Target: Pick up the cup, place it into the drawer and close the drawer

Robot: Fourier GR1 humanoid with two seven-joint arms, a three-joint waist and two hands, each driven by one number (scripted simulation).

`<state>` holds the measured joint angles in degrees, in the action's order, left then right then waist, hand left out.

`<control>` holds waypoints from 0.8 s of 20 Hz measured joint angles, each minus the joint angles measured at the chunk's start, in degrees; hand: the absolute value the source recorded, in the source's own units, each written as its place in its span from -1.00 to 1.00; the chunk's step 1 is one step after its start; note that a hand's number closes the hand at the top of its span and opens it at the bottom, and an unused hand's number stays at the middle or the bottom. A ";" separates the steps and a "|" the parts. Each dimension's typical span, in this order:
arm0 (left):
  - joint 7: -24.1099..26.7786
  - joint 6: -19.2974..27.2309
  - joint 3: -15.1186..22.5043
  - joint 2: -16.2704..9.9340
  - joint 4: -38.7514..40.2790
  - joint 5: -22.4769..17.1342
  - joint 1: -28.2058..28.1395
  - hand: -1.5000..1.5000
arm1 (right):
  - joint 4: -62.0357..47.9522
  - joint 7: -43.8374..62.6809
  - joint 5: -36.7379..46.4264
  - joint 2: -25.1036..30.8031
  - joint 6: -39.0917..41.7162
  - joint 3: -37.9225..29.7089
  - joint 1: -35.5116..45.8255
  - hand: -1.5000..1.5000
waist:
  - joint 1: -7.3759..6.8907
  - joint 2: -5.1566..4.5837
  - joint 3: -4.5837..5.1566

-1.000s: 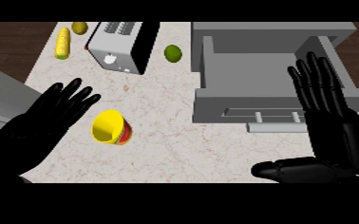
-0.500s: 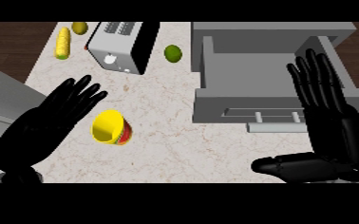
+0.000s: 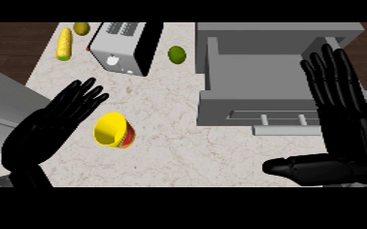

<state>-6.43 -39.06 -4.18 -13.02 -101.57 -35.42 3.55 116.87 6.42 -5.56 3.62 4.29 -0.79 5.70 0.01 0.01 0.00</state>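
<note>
The bench fills the view, and the open grey drawer takes up its 2 o'clock quarter, handle side facing the robot. Over the drawer's right edge, at 3 o'clock, the right hand is held flat with fingers straight and spread, resting. The left hand at 8 o'clock is likewise spread and holds nothing, its fingertips just beside the cup. A toaster stands at 11 o'clock. The yellow cup stands upright at 7 o'clock, well apart from the drawer. The step in hand looks like the approach for pickup; the left hand's fingers are still open beside the cup.
</note>
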 measured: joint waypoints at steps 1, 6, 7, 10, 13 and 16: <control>0.59 -0.63 -0.44 0.02 0.44 0.78 -0.46 -1.00 | -0.24 -0.38 0.28 -0.19 -0.05 0.22 -0.05 -1.00 | -0.01 0.01 0.00; 2.58 -2.80 -1.96 -0.03 4.36 4.30 -0.83 -1.00 | -0.82 -0.95 -0.37 0.31 0.75 -0.57 -0.02 -1.00 | 0.00 -0.01 0.00; 3.25 -3.34 -2.45 -0.15 5.78 5.11 -0.39 -1.00 | 0.30 0.19 -0.81 0.48 0.73 -0.72 -0.32 -1.00 | 0.04 -0.01 0.00; 6.35 -5.04 -3.73 -0.19 9.85 8.79 0.05 -1.00 | 0.98 1.24 -0.78 0.65 0.52 -0.79 0.26 -1.00 | 0.06 -0.02 0.01; 11.00 -5.71 -4.50 0.65 15.62 14.34 1.67 -1.00 | 1.18 2.21 -1.01 1.00 0.73 -0.89 0.66 -1.00 | 0.14 -0.02 0.02; 15.70 -6.14 -5.02 0.94 20.45 18.94 2.94 -1.00 | 2.89 2.64 -0.53 0.12 0.41 0.43 -0.70 -1.00 | 0.17 -0.03 0.02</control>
<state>9.27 -45.20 -9.20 -12.08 -81.11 -16.48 6.49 119.76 9.06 -6.09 3.74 4.70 -0.36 5.00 0.18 -0.02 0.02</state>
